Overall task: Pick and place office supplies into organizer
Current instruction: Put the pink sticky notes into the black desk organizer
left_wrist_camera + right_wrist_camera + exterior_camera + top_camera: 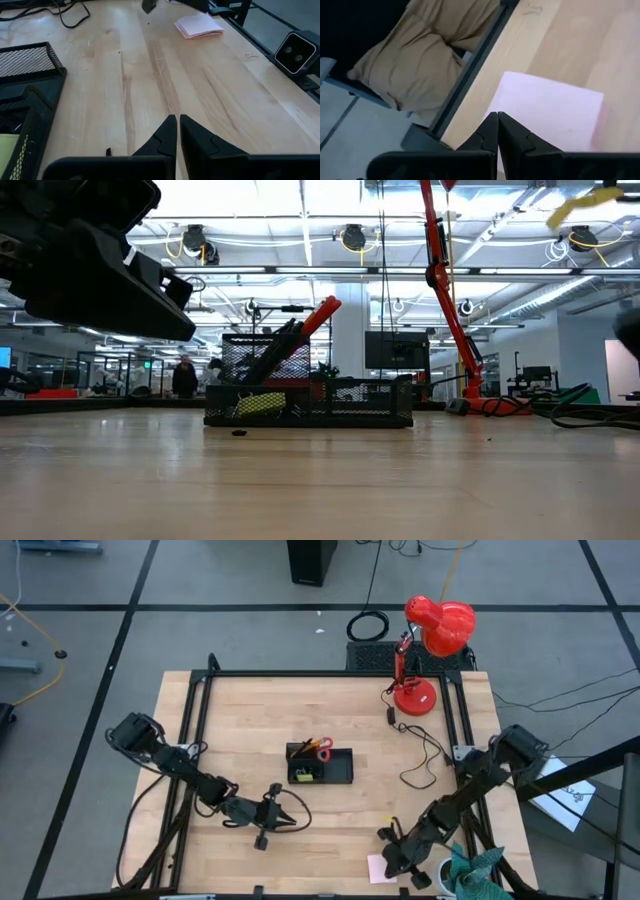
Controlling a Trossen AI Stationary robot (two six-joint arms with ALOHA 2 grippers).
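The black mesh organizer [320, 765] stands mid-table, also in the low view [308, 402]. It holds the red-handled scissors [322, 747], dark pens beside them and a yellow piece [303, 773]. My left gripper [178, 122] hovers shut and empty over bare wood just near of the organizer [30, 85]. A pink sticky-note pad [376, 868] lies flat by the near edge, right of centre. My right gripper [497, 117] is shut, its tips at the pad's edge [545, 110]. A small black bit [108, 151] lies on the wood near the left fingers. My right gripper slants down from the table's right toward the pink pad's edge nearest the table's rim [507, 107]. Its shut fingertips stand at that edge. I cannot tell whether they touch the pad, which lies flat on the wood.
A red desk lamp [430, 650] stands at the far right, its cable [420, 755] trailing over the table. Black frame rails [195, 740] run along the table's sides. A teal-leaved plant [475, 870] sits at the near right corner. Bare wood lies between the two grippers.
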